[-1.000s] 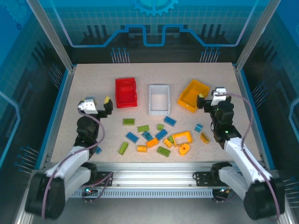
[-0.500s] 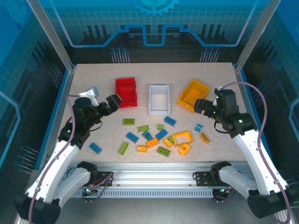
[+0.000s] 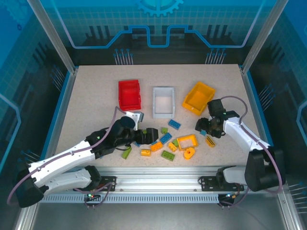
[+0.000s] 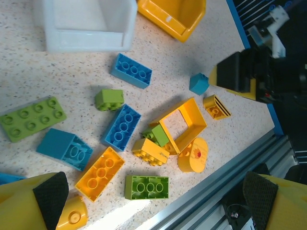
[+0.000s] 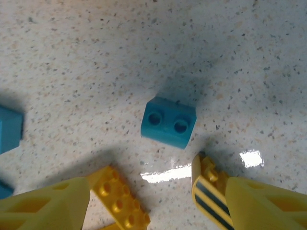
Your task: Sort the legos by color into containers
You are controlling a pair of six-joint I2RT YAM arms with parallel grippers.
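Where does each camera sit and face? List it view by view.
Top external: above and behind the bases, looking down on the table; both arms, left tool and right tool show.
Left wrist: looks down on the scattered bricks; own fingers in the lower corners.
Right wrist: looks straight down at the small teal brick; own fingers below.
Shared: that teal brick lies in all three views.

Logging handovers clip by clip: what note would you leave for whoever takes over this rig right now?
Left gripper open above the legos. Right gripper open, over a small blue brick. Red bin, white bin, yellow bin look empty. All bricks lie loose on the table. Nothing sorted yet; every brick is left to bin by color.
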